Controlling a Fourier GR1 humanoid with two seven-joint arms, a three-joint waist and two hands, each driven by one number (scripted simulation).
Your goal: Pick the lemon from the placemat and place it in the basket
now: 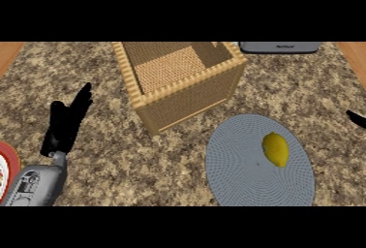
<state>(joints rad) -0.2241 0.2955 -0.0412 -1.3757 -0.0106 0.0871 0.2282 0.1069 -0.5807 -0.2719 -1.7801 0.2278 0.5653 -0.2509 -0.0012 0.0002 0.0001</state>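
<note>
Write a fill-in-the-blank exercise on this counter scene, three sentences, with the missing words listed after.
1. The lemon lies on the round grey ____.
2. The wicker basket holds ____ so far.
3. The left hand rests with fingers straight, on the side of the basket ____ from the placemat.

Only a black tip of the right hand shows at the view's right edge.

Missing words: placemat; nothing; away

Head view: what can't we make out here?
- Right hand: only a black tip shows at the right edge; open or shut unknown.
- Basket: its near wall hides part of the floor inside.
- Grey appliance: cut off by the top edge.
- Red-rimmed object: mostly cut off at the left edge, near the left hand.
</note>
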